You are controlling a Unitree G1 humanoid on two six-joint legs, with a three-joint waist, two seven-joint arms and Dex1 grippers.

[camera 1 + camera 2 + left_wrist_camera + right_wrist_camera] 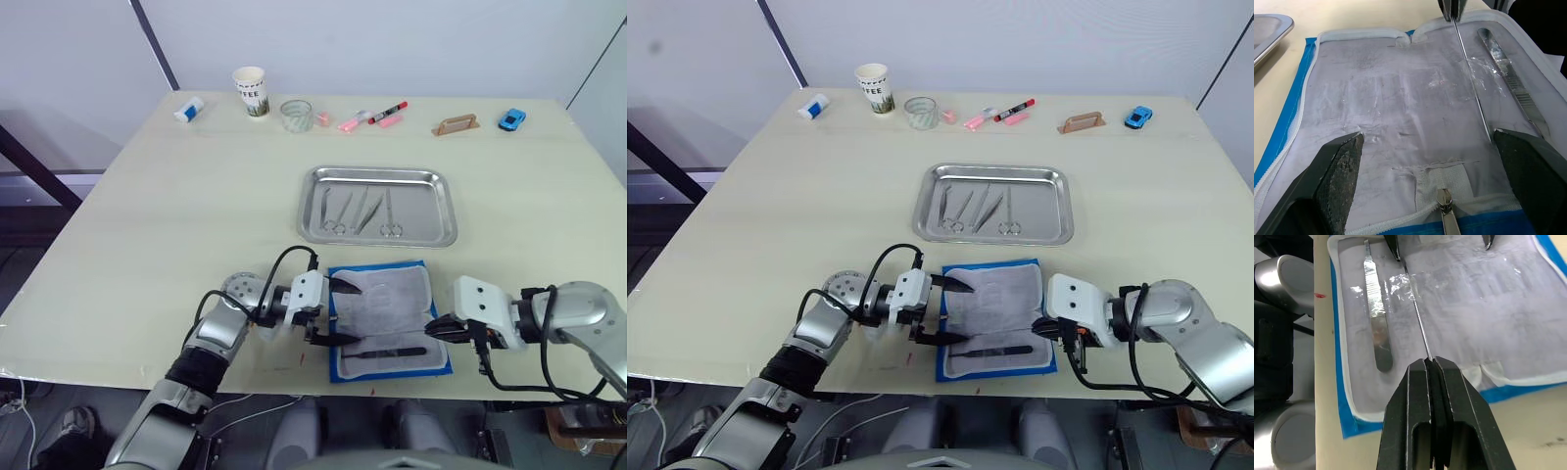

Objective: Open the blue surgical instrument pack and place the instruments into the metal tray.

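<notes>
- The blue surgical instrument pack [388, 319] lies unzipped and spread flat near the front edge of the table [176, 206], its whitish clear insert facing up with a blue border around it.
- The metal tray [378, 205] sits just behind the pack, toward the middle of the table, and already holds five slim silvery instruments [361, 211] lying side by side: ring-handled scissors or clamps and tweezers.
- A flat scalpel handle [1375, 328] remains on the insert, along the pack's front edge.
- A thin wire-like probe [1418, 318] lies across the insert beside the scalpel handle.
- The right gripper [1431, 363] is at the pack's right edge, its two black fingers pressed together on one end of the probe.
- The left gripper [327, 313] is at the pack's left edge with its fingers [1339, 169] spread wide over the insert, holding nothing; a zipper pull [1444, 200] lies between them at the pack's rim.
- Along the back edge of the table stand a paper coffee cup [251, 92], a roll of clear tape [296, 115], pink and red markers [376, 117], a small tan handled block [456, 124] and a blue toy car [511, 119].
- A small white and blue tube [189, 109] lies near the back left corner.
</notes>
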